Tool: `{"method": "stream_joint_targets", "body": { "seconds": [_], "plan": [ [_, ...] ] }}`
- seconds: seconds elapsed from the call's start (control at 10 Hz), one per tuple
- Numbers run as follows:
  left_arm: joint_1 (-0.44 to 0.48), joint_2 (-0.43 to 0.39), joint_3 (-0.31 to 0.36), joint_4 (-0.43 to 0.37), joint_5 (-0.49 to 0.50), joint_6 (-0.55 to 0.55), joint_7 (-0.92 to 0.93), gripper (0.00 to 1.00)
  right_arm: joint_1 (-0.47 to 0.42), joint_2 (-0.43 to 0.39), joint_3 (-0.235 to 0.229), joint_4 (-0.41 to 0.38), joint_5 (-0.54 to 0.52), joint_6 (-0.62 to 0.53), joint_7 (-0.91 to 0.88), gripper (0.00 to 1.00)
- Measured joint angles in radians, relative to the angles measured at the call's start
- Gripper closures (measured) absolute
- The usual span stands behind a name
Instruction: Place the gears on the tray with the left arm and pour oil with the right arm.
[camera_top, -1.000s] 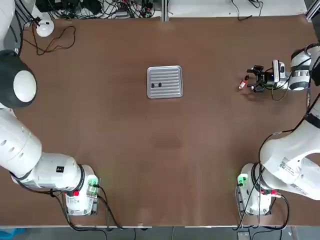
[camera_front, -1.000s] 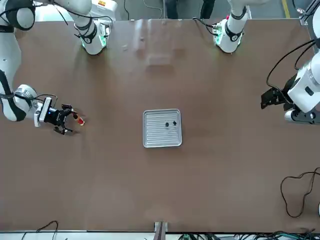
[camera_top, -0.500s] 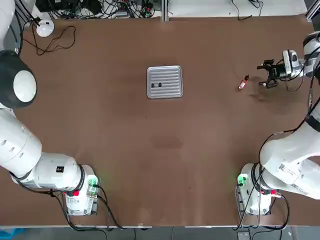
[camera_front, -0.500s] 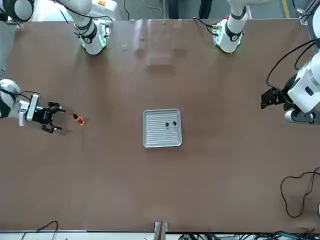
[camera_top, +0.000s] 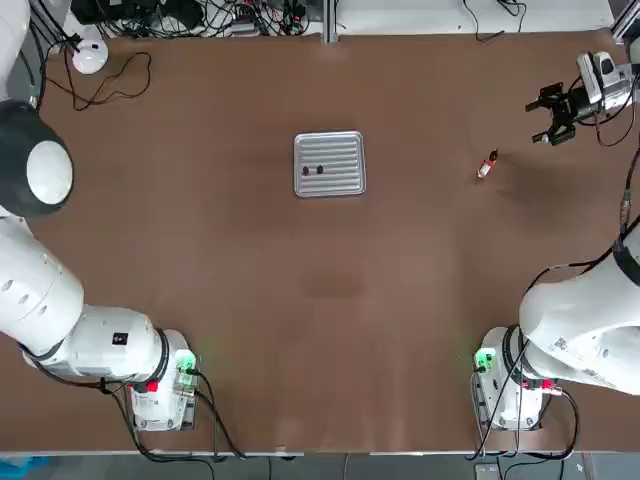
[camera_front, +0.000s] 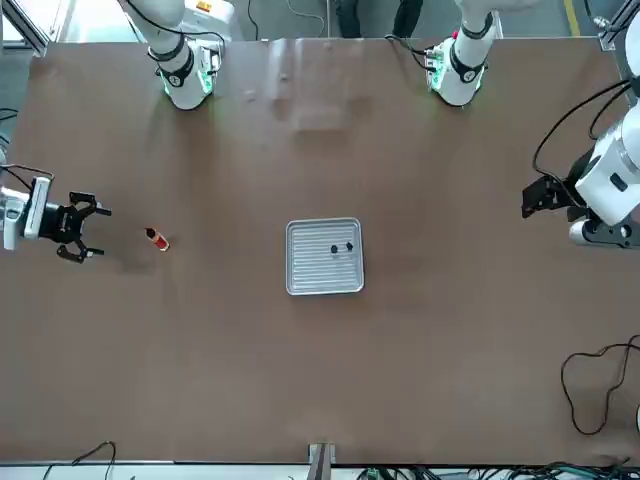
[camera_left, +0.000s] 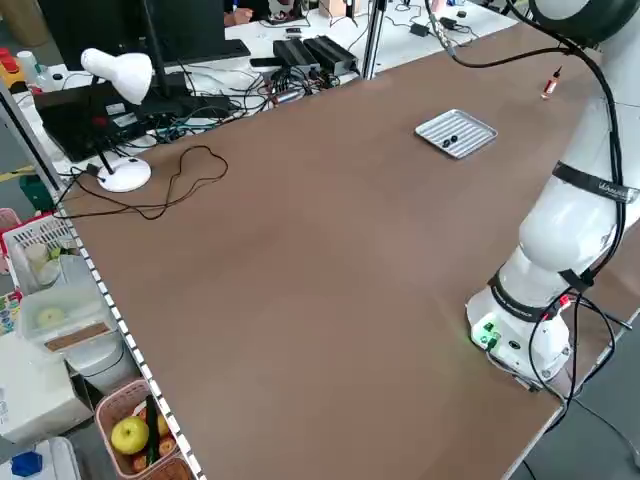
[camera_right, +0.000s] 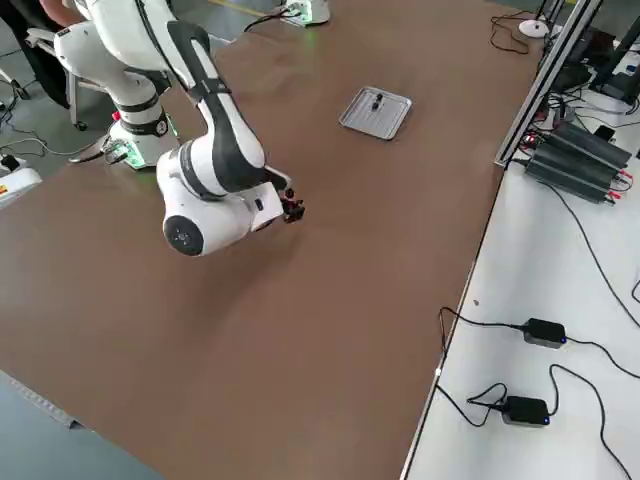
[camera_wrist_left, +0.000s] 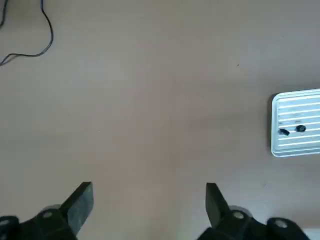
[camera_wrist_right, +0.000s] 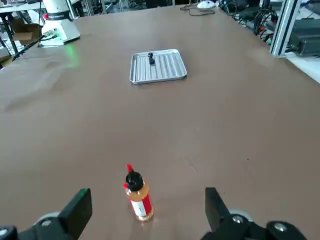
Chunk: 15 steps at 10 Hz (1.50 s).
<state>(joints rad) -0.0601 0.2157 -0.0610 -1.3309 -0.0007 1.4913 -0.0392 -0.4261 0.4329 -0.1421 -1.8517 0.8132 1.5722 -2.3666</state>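
Gears (camera_wrist_left: 300, 128) both on tray (camera_wrist_left: 299, 142), off to one side of L pincer (camera_wrist_left: 150, 205), which is spread, nothing in it. R pincer (camera_wrist_right: 149, 210) also spread w/ nothing; oil bottle (camera_wrist_right: 141, 198) upright just ahead, not gripped. Gears look done; pouring prob. done too, can't confirm.

The tray (camera_top: 340, 178) is ribbed silver, the gears (camera_top: 313, 170) black.
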Motion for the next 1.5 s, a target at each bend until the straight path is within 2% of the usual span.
{"method": "stream_joint_targets", "body": {
  "seconds": [0.3,0.5,0.8,1.5],
  "plan": [
    [0.0,0.0,0.0,0.0,0.0,0.0,0.0,0.01,0.068,-0.127,0.001,0.003,-0.091,0.017,0.234,0.0],
    [0.0,0.0,0.0,0.0,0.0,0.0,0.0,0.01,0.138,-0.215,0.002,0.016,-0.16,0.09,0.401,0.0],
    [0.0,0.0,0.0,0.0,0.0,0.0,0.0,0.01,0.261,-0.333,0.011,0.046,-0.362,0.145,0.739,0.0],
    [0.0,0.0,0.0,0.0,0.0,0.0,0.0,0.01,0.43,-0.427,0.012,0.094,-0.669,0.146,1.639,0.0]
  ]
}}
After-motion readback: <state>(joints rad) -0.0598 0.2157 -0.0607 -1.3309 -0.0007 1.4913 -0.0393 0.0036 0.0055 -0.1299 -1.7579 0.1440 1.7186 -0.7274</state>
